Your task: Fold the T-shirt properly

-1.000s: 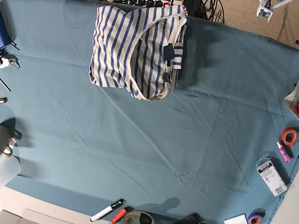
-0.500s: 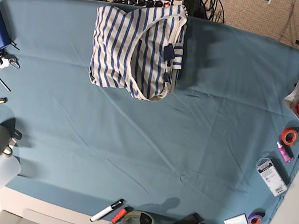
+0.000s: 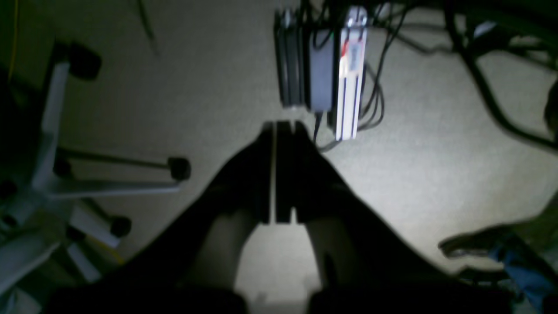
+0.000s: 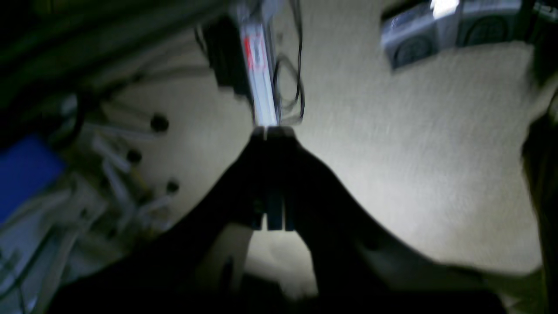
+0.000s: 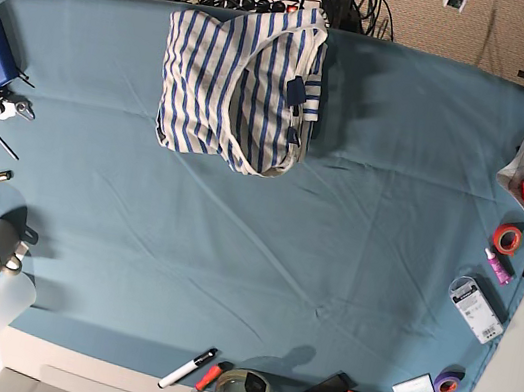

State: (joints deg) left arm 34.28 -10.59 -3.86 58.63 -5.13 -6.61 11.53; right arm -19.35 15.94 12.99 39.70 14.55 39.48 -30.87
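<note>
T-shirt (image 5: 238,90): I see it folded at the tabletop (image 5: 261,257) far edge.
Left tool (image 3: 279,126): closed, empty, over floor.
Right tool (image 4: 272,131): closed, empty.

My wrist views are dim and blurred, lit only mid-floor; the base view is bright, sharp, softly shadowed.

Left gripper (image 3: 276,172) and right gripper (image 4: 267,174): black, wedge-shaped fingers tapering to flat, squared tips.
</note>
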